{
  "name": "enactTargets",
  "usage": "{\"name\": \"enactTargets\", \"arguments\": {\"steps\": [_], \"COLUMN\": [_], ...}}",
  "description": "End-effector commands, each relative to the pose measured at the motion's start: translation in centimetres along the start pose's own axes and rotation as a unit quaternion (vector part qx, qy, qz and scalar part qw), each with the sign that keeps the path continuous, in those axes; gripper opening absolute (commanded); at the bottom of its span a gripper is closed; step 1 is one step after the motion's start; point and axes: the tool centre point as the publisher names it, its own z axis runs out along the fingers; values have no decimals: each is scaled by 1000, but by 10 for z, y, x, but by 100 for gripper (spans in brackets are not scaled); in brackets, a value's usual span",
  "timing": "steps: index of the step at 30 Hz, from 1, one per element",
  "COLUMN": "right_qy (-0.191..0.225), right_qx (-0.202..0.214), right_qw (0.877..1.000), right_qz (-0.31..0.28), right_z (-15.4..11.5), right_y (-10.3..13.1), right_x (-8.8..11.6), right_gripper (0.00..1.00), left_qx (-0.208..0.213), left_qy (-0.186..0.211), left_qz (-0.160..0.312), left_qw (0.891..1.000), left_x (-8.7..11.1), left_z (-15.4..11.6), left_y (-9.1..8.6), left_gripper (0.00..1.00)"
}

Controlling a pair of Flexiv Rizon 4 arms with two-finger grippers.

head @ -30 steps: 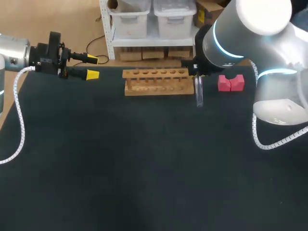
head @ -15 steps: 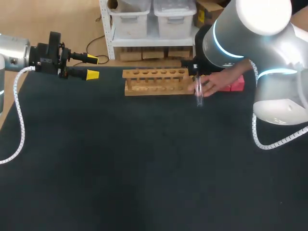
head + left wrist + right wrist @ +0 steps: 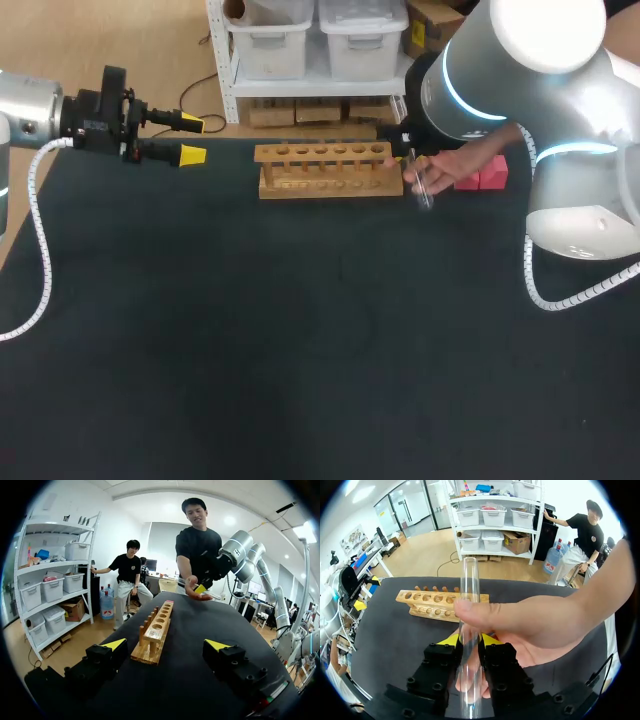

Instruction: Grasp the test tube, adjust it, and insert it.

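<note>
The clear glass test tube [image 3: 469, 590] hangs between the yellow tips of my right gripper [image 3: 469, 641], which is shut on its upper part. A person's hand [image 3: 530, 625] also pinches the tube just above the fingers. From the head view the tube [image 3: 422, 190] hangs tilted beside the right end of the wooden rack [image 3: 325, 170], under my right arm's wrist [image 3: 470, 90]. The rack [image 3: 440, 605] has a row of empty holes. My left gripper [image 3: 192, 139] is open and empty at the table's far left, pointing along the rack [image 3: 157, 630].
A pink block [image 3: 490, 175] sits right of the rack, partly covered by the person's hand [image 3: 455, 168]. The black table [image 3: 300, 340] is bare in front of the rack.
A hand has come in from the right and taken hold of the tube. The tube went from hanging straight to tilted. Neither arm has moved.
</note>
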Motion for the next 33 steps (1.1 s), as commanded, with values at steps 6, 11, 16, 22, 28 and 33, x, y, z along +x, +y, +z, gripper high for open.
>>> {"name": "enactTargets", "arguments": {"steps": [6, 11, 16, 22, 28, 33], "right_qy": [-5, -5, -5, -5, -1, 8], "right_qx": [1, 1, 1, 1, 1, 16], "right_qw": [1000, 1000, 1000, 1000, 1000, 1000], "right_qz": [1, 1, 1, 1, -2, -7], "right_z": [-1, -1, -1, -1, 3, 14], "right_y": [0, 0, 0, 0, 1, 6], "right_x": [2, 2, 2, 2, 2, 2], "right_gripper": [0, 0, 0, 0, 0, 0], "left_qx": [0, 0, 0, 0, 0, 0], "left_qy": [-1, -1, -1, -1, -1, -1], "left_qz": [1, 1, 1, 1, 1, 1], "left_qw": [1000, 1000, 1000, 1000, 1000, 1000], "left_x": [1, 1, 1, 1, 1, 1], "left_z": [0, 0, 0, 0, 0, 0], "left_y": [0, 0, 0, 0, 0, 0], "left_gripper": [100, 100, 100, 100, 100, 100]}}
